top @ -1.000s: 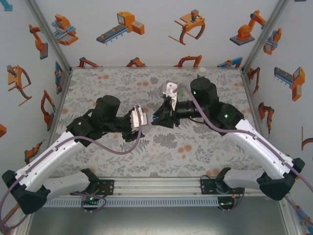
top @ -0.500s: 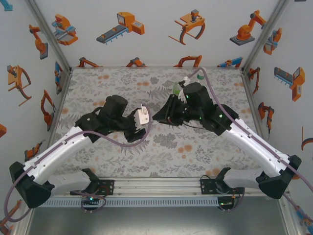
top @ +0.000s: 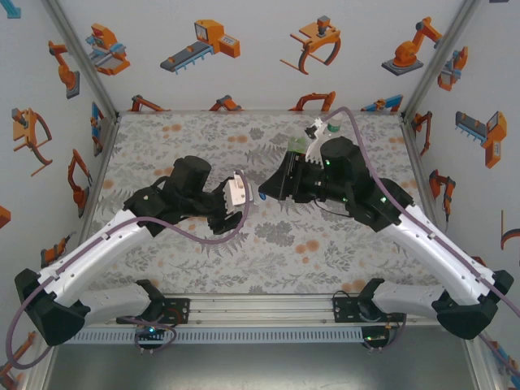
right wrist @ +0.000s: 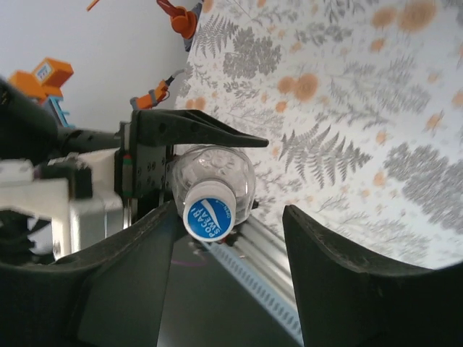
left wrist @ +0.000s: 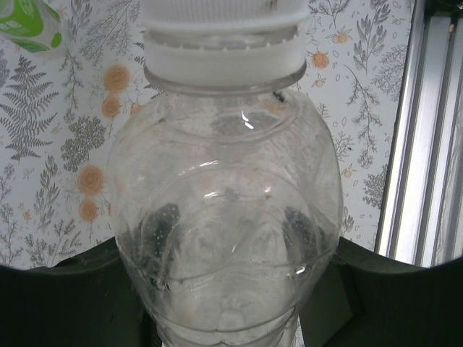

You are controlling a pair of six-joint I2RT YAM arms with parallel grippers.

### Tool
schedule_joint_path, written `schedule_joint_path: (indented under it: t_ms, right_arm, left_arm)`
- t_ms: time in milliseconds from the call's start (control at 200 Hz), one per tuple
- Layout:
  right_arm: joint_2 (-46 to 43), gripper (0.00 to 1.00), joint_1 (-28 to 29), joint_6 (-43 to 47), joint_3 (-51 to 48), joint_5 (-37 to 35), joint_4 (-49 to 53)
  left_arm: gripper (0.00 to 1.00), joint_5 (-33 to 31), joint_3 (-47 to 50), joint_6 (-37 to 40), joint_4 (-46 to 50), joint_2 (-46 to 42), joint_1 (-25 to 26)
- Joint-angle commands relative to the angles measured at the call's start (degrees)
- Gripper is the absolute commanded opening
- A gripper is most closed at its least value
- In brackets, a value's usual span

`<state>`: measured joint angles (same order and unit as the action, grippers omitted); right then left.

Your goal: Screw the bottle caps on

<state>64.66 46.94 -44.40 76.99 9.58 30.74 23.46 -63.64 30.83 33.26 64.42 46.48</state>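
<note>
My left gripper (left wrist: 230,231) is shut on the lower body of a clear bottle (left wrist: 224,195), and its dark fingers show through the plastic on both sides. A white cap (left wrist: 224,36) sits on the bottle's neck. From the right wrist view the same cap (right wrist: 209,212) faces the camera with its blue printed top. My right gripper (right wrist: 231,217) is open around it, the left finger close beside the cap and the right finger well apart. In the top view the two grippers, left (top: 244,195) and right (top: 272,185), meet nose to nose above mid-table.
A short green bottle (top: 296,145) stands behind the right wrist, and its green body (left wrist: 25,22) shows at the upper left of the left wrist view. Another small bottle (top: 331,127) stands near the back edge. An aluminium rail (left wrist: 427,137) runs along the table's near edge.
The right gripper's jaws have spread apart off the cap. The right wrist has turned and drawn back slightly. The left gripper still holds the bottle in about the same place.
</note>
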Motion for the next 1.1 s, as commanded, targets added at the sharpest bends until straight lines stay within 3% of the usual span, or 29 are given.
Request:
schedule_joint_path:
  t_ms: [0, 90, 180, 511, 751, 1097]
  right_arm:
    - [-3.33, 0.57, -0.36, 20.24, -0.21, 2.65, -6.38]
    - [-3.95, 0.59, -0.36, 29.02, -0.56, 7.75, -8.41]
    - [-4.39, 0.61, -0.36, 44.09, -1.14, 19.91, -7.29]
    - [0.96, 0.58, -0.40, 73.18, 6.12, 35.79, 4.93]
    - [3.75, 0.49, -0.36, 74.72, 7.94, 37.06, 2.30]
    - [6.65, 0.43, -0.36, 74.90, 9.67, 37.15, 2.47]
  left_arm:
    - [0.00, 2.54, -1.24, 1.47, -1.09, -1.78, 0.28]
    - [0.00, 3.06, -0.92, 1.88, -1.09, -2.56, 0.31]
    - [0.00, 4.18, -0.21, 2.46, -1.41, -3.64, 0.26]
    - [0.00, 5.23, 0.46, 2.89, -1.36, -5.12, 0.37]
    - [0.00, 5.37, 0.21, 3.18, -0.70, -5.53, 0.37]
    - [0.01, 5.37, 0.22, 3.47, -0.59, -5.79, 0.37]
